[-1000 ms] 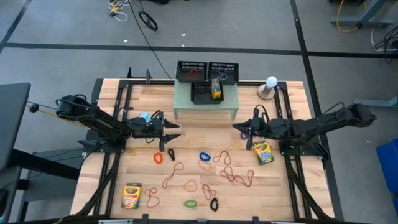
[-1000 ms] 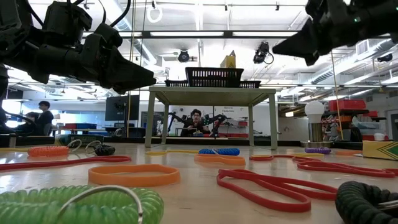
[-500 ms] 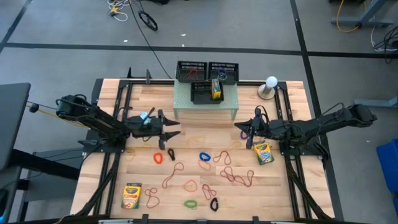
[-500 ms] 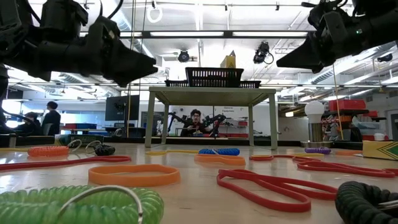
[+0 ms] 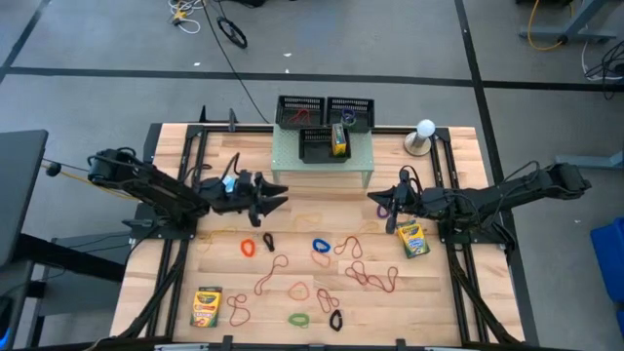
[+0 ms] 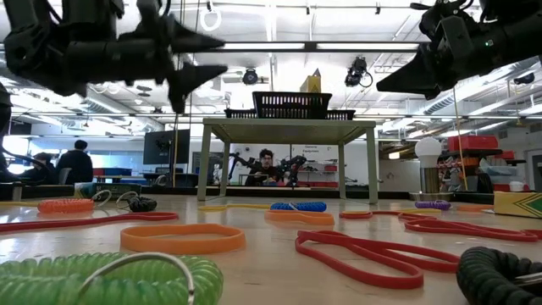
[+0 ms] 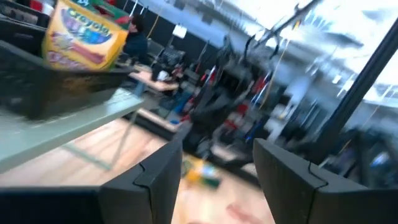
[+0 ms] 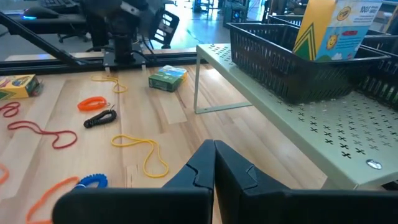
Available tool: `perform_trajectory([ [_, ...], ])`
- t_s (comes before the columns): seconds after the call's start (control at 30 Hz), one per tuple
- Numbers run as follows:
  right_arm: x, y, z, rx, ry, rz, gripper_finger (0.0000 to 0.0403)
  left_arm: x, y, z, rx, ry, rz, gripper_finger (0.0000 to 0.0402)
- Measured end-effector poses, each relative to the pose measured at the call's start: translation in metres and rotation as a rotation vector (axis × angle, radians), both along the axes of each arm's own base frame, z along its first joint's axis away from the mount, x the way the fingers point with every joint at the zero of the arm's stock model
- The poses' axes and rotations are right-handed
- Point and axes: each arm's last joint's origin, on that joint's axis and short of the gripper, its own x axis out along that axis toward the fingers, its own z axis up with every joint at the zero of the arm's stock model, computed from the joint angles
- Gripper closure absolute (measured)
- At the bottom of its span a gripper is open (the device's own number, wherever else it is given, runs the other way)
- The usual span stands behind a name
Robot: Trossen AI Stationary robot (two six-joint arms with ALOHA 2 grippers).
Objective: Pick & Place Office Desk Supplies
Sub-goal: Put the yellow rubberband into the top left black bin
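Since a second ago the left gripper [image 5: 278,198] has swung from pointing across the table to angling toward the pale green riser [image 5: 322,161]; in the low view it now sits higher, fingers spread. The right arm has barely moved in that time.

Left gripper: jaws apart, nothing between them, hovering clear of the table just beside the riser's near left leg. A small crayon box [image 5: 225,182] lies on the wood right by this arm's wrist.

Right gripper [image 5: 372,201]: jaws pressed together, empty, hovering off the riser's near right corner. A crayon box [image 5: 412,238] lies flat near it, toward the front edge. Another crayon box [image 5: 207,306] lies at the front left corner, well apart from both grippers.

Rubber bands [image 5: 322,258] in red, orange, green, blue and black are scattered over the middle and front of the table, between and in front of the two grippers.

Black mesh trays [image 5: 300,111] stand on the riser's far side; the front tray holds one crayon box upright [image 5: 339,140]. One back tray shows red bands inside.
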Motion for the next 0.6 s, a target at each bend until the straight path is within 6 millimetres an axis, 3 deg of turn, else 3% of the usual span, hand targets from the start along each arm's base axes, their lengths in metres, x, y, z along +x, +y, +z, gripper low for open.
perform_trajectory([
  [0.3,0.000,0.000,0.000,0.000,0.000,0.000,0.0396,0.021,-0.001,0.031,-0.121,-0.110,-0.034,0.0197],
  [0.6,0.000,0.000,0.000,0.000,0.000,0.000,0.0396,0.028,-0.003,0.021,-0.018,0.048,-0.013,0.0232],
])
